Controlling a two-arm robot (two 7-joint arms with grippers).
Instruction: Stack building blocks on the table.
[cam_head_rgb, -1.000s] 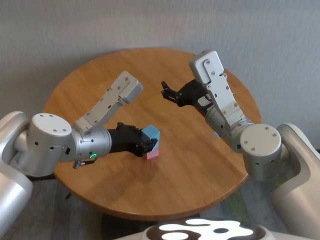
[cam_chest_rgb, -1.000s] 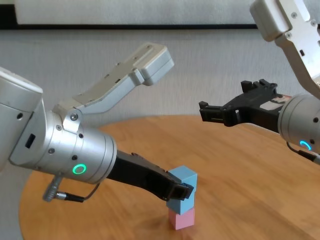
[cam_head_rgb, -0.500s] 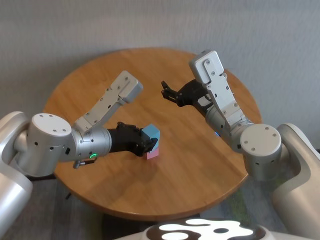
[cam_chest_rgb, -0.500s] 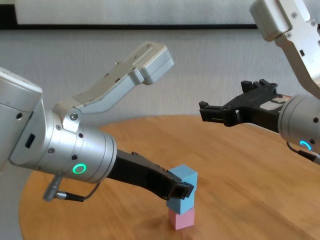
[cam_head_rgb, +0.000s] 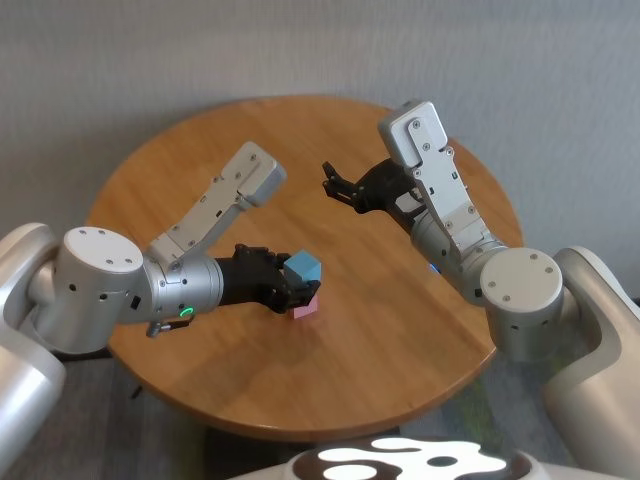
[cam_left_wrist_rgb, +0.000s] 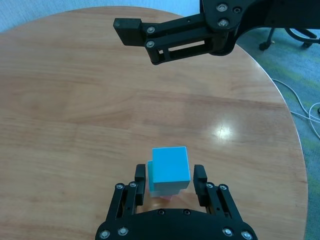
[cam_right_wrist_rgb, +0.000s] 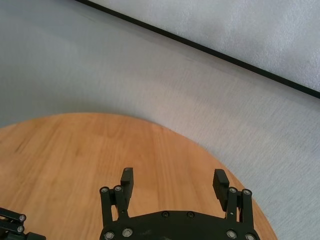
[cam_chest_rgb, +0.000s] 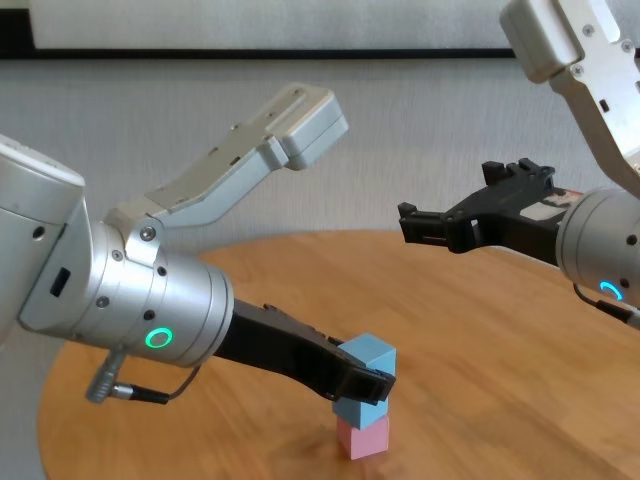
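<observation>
Three building blocks stand stacked near the middle of the table (cam_head_rgb: 380, 340). A pink cube (cam_chest_rgb: 364, 439) is at the bottom, with a light blue cube (cam_chest_rgb: 352, 411) on it. A second light blue cube (cam_chest_rgb: 368, 354) (cam_left_wrist_rgb: 170, 164) tops the stack, turned a little askew. My left gripper (cam_left_wrist_rgb: 170, 178) (cam_head_rgb: 300, 287) straddles the upper cubes. It is open, with a narrow gap between each finger and the cube. My right gripper (cam_head_rgb: 335, 188) (cam_chest_rgb: 448, 195) hovers open and empty over the far side of the table, apart from the stack.
The round wooden table (cam_left_wrist_rgb: 75, 100) has its far edge close to a grey wall (cam_right_wrist_rgb: 150, 75). My right gripper (cam_left_wrist_rgb: 165, 37) hangs above the table beyond the stack. Carpet and a cable (cam_left_wrist_rgb: 305, 107) lie off the table's edge.
My left gripper's fingers have spread off the top blue cube, which now sits slightly turned on the stack. The right arm has not moved.
</observation>
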